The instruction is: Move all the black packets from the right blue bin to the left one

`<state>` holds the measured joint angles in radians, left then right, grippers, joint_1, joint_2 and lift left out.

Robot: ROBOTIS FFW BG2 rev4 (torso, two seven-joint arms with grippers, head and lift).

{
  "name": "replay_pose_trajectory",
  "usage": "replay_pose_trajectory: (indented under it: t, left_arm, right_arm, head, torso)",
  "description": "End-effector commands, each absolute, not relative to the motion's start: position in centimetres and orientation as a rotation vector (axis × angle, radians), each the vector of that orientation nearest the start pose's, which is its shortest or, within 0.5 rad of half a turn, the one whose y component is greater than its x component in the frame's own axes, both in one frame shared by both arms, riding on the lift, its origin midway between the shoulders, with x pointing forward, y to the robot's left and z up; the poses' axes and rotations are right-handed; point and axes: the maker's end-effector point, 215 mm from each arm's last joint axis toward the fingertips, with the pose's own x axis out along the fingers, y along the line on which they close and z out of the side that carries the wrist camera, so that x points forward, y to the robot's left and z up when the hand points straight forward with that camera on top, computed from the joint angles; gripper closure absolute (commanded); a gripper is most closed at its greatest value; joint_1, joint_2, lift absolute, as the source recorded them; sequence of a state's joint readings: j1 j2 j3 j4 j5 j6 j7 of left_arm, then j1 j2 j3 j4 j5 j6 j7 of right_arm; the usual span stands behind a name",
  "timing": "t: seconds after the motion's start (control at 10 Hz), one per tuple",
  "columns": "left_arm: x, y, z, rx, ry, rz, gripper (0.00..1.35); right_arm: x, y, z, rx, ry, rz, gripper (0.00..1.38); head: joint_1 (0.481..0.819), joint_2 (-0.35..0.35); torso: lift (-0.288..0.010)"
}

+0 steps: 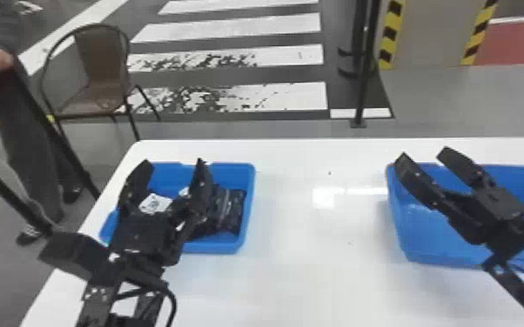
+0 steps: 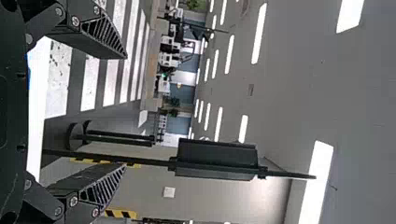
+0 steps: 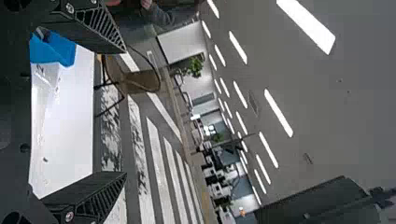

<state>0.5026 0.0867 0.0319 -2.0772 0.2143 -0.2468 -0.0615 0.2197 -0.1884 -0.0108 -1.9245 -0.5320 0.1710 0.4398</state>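
In the head view, my left gripper (image 1: 174,174) stands open above the left blue bin (image 1: 249,208), hiding part of what lies inside. Black packets (image 1: 230,211) lie in that bin, mostly along its right side, and a white label (image 1: 154,203) shows between the gripper's fingers. My right gripper (image 1: 424,158), also open, is over the right blue bin (image 1: 422,239), whose visible inside is bare blue. In the left wrist view, the left gripper (image 2: 125,111) has nothing between its spread fingers. The right gripper (image 3: 125,112) is likewise spread and holds nothing in the right wrist view.
Both bins stand on a white table (image 1: 317,261), one at each side, with a wide stretch of tabletop between them. Beyond the table are a brown chair (image 1: 95,91) and a black post (image 1: 363,78). A person stands past the left edge.
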Motion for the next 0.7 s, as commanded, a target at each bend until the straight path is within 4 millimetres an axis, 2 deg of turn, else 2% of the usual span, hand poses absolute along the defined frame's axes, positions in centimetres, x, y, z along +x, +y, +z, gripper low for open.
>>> replay_pose_trajectory:
  t: [0.0,0.1,0.3,0.5,0.6]
  left_arm:
    - [41.3,23.9,-23.3,-0.123,-0.255,-0.062,0.23]
    - [40.2,23.6,-23.3,-0.158,-0.245,-0.067,0.23]
    - [38.0,23.6,-21.8,-0.169,-0.267,-0.067,0.23]
    - [36.1,24.6,-21.2,-0.102,-0.252,-0.040,0.23]
    - [35.4,25.9,-22.1,-0.068,-0.226,-0.004,0.22]
  right_arm:
    - [48.4,-18.1,-26.9,0.257,-0.065,0.478,0.09]
    - [46.7,-18.9,-26.1,0.210,-0.075,0.450,0.09]
    - [42.6,-21.2,-24.4,0.138,-0.083,0.376,0.09]
    - [39.7,-22.8,-24.1,0.089,-0.057,0.334,0.09]
    - [38.5,-23.3,-24.8,0.083,-0.030,0.319,0.09]
  head:
    - [0.695,0.108]
    - [0.695,0.085]
    - [0.695,0.058]
    - [0.695,0.031]
    - [0.695,0.027]
  torso:
    - [-0.140]
    - [-0.140]
    - [-0.140]
    - [-0.140]
    - [-0.140]
